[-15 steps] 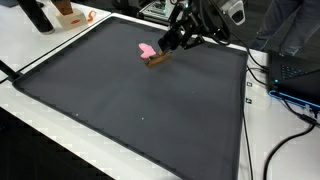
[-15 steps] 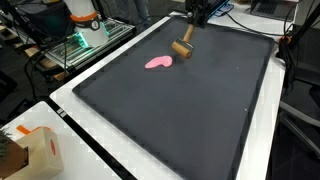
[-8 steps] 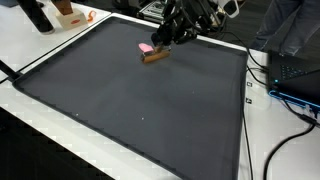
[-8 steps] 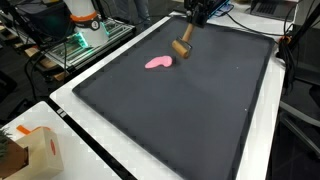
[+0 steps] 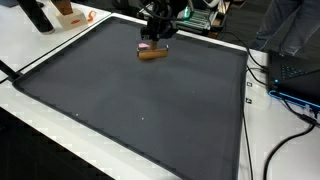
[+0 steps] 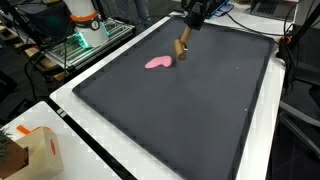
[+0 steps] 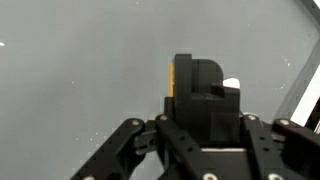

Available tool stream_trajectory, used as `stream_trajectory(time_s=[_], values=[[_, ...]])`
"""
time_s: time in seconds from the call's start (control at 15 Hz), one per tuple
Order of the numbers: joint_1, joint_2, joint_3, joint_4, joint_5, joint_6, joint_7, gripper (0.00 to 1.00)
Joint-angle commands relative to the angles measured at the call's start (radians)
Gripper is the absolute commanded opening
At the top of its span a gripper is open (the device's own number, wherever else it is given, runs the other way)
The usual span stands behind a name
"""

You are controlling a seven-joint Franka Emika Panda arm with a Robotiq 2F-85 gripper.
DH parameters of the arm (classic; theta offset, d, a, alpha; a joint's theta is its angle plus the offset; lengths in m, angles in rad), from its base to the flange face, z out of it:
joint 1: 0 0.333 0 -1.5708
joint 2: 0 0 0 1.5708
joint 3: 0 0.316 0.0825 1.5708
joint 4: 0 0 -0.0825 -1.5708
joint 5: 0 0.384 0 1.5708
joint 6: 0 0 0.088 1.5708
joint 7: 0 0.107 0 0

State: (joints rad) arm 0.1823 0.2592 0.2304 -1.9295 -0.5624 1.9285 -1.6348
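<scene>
While the gripper (image 6: 189, 28) clamps the roller (image 6: 182, 48), pink piece (image 6: 158, 63) lies beside.

Bright, even light from overhead floods both exterior views. The white bench (image 5: 45, 50) runs hot, close to blown out along its near edge, while the dark mat (image 5: 150, 110) soaks the light up, matte with only a faint grey sheen. Shadows are short and soft there, and both frames are coarse, with fine detail smeared. In the wrist view everything goes flat, grey and washed out, and a pale glare patch sits in the far right corner. The tool (image 7: 205, 110) fills the near edge, too close to the lens and out of focus. Its fingers read almost black, with the roller clamped in them showing only as a yellow sliver at the left.
</scene>
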Motion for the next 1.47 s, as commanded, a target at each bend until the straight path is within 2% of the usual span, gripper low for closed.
stream_trajectory(time_s=[0.0,0.8,1.4], values=[[-0.024,-0.036,-0.03,-0.003,0.089,0.015,0.066,0.24],[-0.148,-0.106,-0.144,-0.066,0.283,0.062,0.338,0.24],[-0.224,-0.181,-0.212,-0.177,0.443,0.115,0.499,0.24]])
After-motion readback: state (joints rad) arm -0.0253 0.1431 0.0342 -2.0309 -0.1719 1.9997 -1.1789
